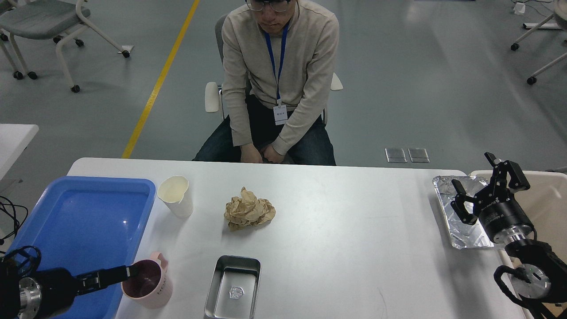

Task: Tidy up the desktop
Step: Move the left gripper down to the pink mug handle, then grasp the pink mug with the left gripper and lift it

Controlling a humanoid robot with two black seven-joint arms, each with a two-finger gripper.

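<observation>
Head view: pink mug (148, 283) beside left claw (126, 271).

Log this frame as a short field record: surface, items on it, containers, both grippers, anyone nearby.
surface: white desktop
items: paper cup, crumpled brown paper, pink mug, steel tin, foil tray
containers: blue tray at left, no items seen in it; beige bin at right
left gripper: low, tip at the mug's rim, fingers not distinguishable
right gripper: open, above the foil tray
person: seated behind the far edge, hands in lap
</observation>
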